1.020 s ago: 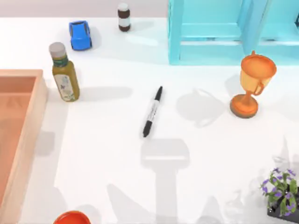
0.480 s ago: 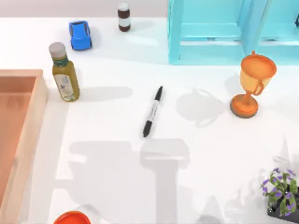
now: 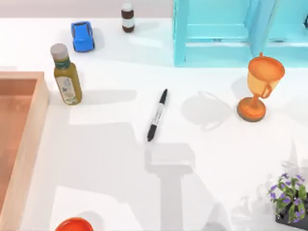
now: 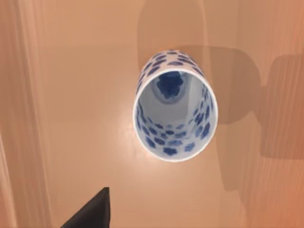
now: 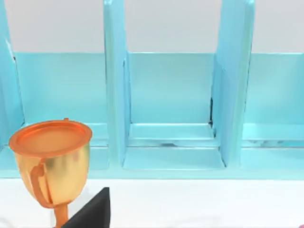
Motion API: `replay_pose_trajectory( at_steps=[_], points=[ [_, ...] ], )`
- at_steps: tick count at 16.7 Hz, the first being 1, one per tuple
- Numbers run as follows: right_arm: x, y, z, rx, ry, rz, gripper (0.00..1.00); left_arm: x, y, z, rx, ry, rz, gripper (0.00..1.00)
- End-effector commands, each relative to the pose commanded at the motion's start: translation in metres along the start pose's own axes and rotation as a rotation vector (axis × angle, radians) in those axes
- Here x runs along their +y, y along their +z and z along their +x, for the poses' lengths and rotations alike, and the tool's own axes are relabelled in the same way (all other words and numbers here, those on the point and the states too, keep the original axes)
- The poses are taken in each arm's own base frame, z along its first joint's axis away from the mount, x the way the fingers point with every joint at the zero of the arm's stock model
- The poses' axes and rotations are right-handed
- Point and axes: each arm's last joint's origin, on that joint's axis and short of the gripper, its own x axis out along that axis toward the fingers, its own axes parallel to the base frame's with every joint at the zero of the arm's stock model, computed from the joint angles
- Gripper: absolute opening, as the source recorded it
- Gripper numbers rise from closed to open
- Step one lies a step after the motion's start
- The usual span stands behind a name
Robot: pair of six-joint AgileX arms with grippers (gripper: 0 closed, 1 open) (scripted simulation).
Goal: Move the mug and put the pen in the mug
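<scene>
The pen (image 3: 157, 115), a slim black marker with a pale label band, lies slantwise on the white table near its middle. The mug (image 4: 175, 105), white with blue flowers, stands upright on the floor of a wooden tray (image 4: 71, 95), seen from straight above in the left wrist view. A dark tip of my left gripper (image 4: 90, 213) hangs above the tray floor, beside the mug and apart from it. My right gripper (image 5: 90, 213) shows a dark tip close to the orange trophy cup (image 5: 51, 159).
The wooden tray (image 3: 30, 139) runs along the left edge. An olive bottle (image 3: 66, 77), a blue toy car (image 3: 82, 35) and a small brown bottle (image 3: 127, 18) stand at the back left. A cyan shelf (image 3: 231, 33), the trophy (image 3: 260, 86), a potted plant (image 3: 288, 197) and an orange-red bowl (image 3: 73, 224) ring the table.
A broad arm shadow has spread up and leftward across the table's left-middle toward the tray. The pen and the other objects have not moved.
</scene>
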Motion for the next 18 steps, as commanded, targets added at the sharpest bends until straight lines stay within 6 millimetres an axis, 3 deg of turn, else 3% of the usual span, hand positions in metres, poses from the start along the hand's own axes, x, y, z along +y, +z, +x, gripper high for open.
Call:
replay_pose_trajectory(
  at_steps=[6,14,18],
  points=[
    [0.0,0.0,0.0,0.0,0.0,0.0,1.0,-0.001,0.0,0.005,0.002,0.0,0.002,1.0],
    [0.0,0.0,0.0,0.0,0.0,0.0,1.0,0.0,0.002,0.089,-0.006,0.002,0.0,1.0],
    [0.0,0.0,0.0,0.0,0.0,0.0,1.0,0.0,0.0,0.1,0.0,0.0,0.0,1.0]
  ],
)
